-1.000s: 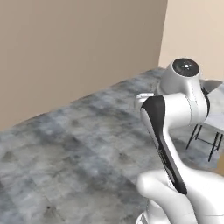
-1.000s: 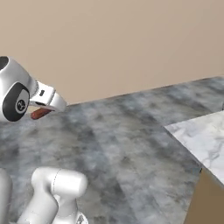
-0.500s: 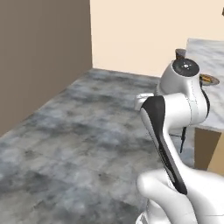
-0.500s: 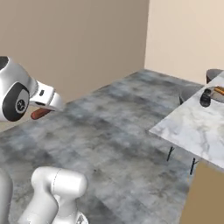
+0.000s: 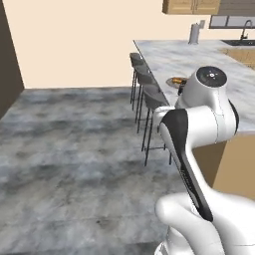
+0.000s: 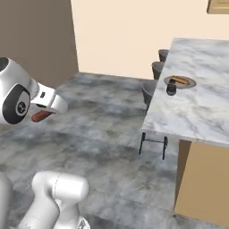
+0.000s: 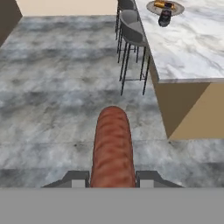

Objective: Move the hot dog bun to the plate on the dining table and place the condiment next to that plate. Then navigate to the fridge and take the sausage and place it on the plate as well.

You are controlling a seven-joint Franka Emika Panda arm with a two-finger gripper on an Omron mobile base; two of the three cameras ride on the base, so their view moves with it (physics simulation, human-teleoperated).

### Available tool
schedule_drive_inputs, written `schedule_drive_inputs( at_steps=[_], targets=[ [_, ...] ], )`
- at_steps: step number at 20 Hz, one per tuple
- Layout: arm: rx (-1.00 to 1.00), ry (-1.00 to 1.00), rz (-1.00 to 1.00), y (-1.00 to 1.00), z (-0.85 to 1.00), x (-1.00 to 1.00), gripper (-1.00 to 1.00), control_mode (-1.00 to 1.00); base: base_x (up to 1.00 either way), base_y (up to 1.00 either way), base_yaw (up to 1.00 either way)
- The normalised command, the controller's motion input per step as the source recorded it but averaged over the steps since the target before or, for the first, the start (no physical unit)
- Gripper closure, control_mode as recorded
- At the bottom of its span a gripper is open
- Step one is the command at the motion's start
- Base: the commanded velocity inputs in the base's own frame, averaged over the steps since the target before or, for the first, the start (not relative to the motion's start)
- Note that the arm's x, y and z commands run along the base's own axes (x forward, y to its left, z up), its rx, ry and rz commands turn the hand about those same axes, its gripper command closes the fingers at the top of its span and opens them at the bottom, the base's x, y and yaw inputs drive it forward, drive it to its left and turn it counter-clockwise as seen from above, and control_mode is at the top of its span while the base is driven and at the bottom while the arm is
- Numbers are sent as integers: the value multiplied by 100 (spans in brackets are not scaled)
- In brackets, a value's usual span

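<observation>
**Ana:** Sausage [image 7: 112, 146] first: where is it? In the hand view it sticks out lengthwise between the two finger tips of the tool [image 7: 112, 177], which is clenched on its near end. In the right base view the same reddish end [image 6: 41, 116] pokes out below the wrist, over the grey stone floor [image 7: 52, 87].

**Ben:** So the carry is on, and the delivery isn't done. The plate [image 7: 154, 7] sits far up the bench [image 7: 192, 48], near the edge with the stools [image 7: 131, 30]. On it I see an orange-brown shape, which I take to be the hot dog bun [image 7: 165, 5], and the dark condiment bottle [image 7: 165, 17] stands just beside the rim on the near side.

**Ana:** The right base view agrees: plate [image 6: 190, 82], bun [image 6: 180, 80], bottle [image 6: 171, 88] touching or nearly touching the rim; I can't tell which.

**Ben:** What makes this step go well, in your judgement?

**Ana:** Get the base close alongside the bench before reaching, because the plate is well apart from the arm now. The grip holds one end only, so the long free end could sag or swing; slow turns would help.

**Ben:** And the approach?

**Ana:** Come in from above, and away from the bottle, since a low sweep could knock it over. Lay the sausage beside or along the bun, inside the raised rim, low enough that it doesn't roll off when released.
</observation>
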Motion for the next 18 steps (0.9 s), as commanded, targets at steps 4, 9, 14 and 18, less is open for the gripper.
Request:
schedule_drive_inputs(
  at_steps=[4, 9, 14, 18],
  targets=[
    [0, 0, 0, 0, 0, 0, 100, 100, 40, 81, -67],
    [0, 0, 0, 0, 0, 0, 100, 100, 42, 93, -62],
    [0, 0, 0, 0, 0, 0, 100, 100, 44, 100, -58],
    [0, 0, 0, 0, 0, 0, 100, 100, 44, 100, -56]
  ],
)
